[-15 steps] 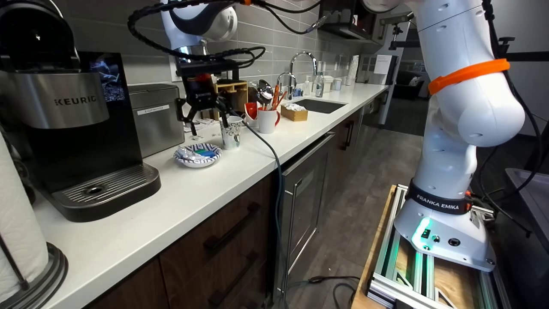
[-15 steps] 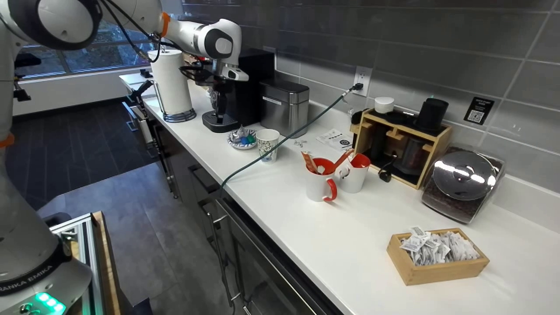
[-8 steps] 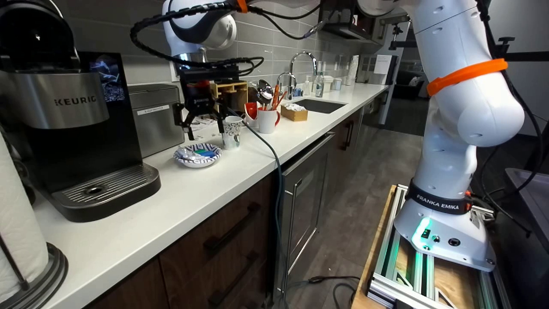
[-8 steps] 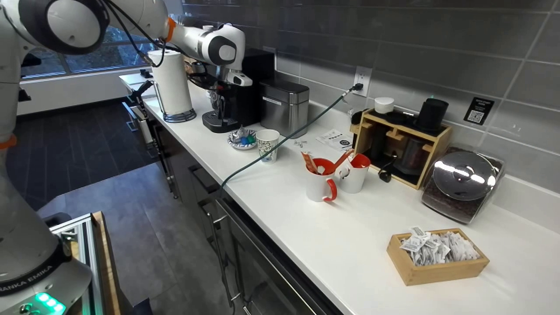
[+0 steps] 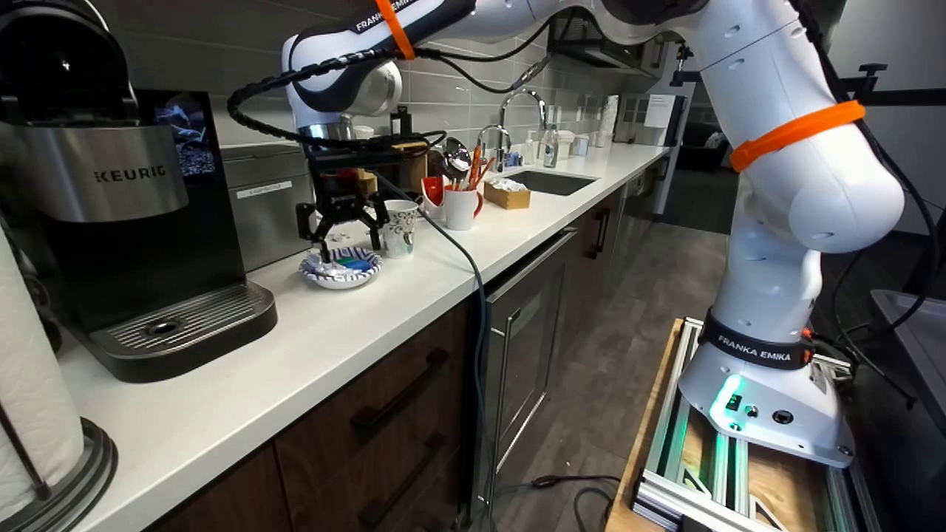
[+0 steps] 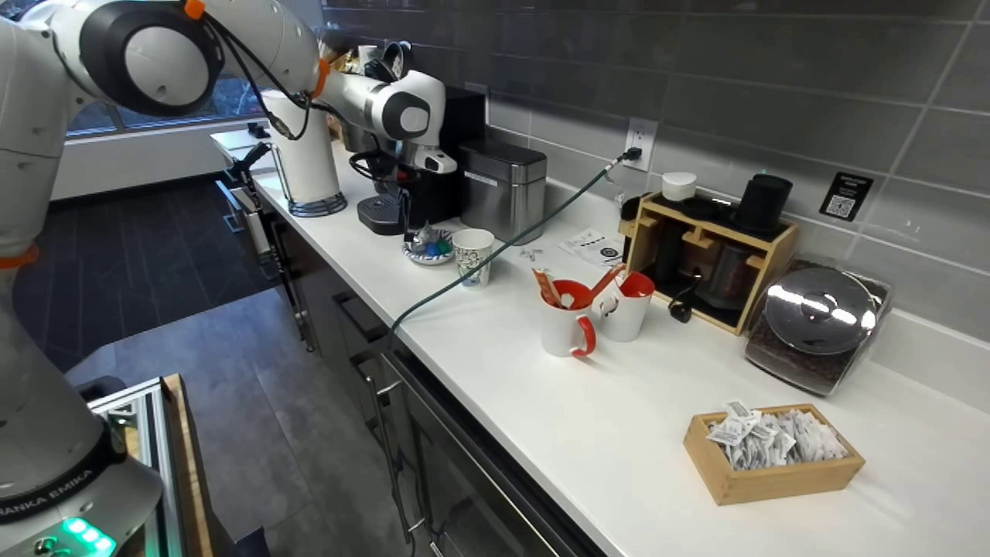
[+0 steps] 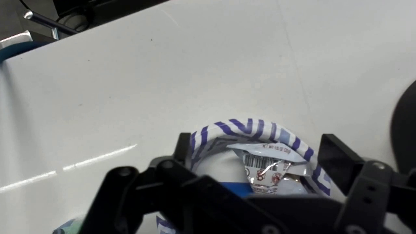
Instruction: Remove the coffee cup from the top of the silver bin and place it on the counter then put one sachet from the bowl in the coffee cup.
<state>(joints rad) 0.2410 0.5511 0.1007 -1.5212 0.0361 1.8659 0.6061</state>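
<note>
Over the small white bowl with blue stripes, my gripper stands open, its fingers far apart on either side of the rim. Inside the bowl lie a shiny silver-white sachet and a blue sachet; a green one shows in an exterior view. In the wrist view my gripper's body hides the bowl's near part. Upright on the white counter, close beside the bowl, stands the patterned coffee cup. The silver bin is behind them, against the wall.
The Keurig coffee machine stands next to the bin. A dark green cable crosses just in front of the cup. Two red-and-white mugs, a wooden rack and a wooden box of packets stand farther along the counter.
My gripper has come down to the bowl, shifting a little away from the cup. Its jaws have stayed wide. Cup, bowl and bin are where they were.
</note>
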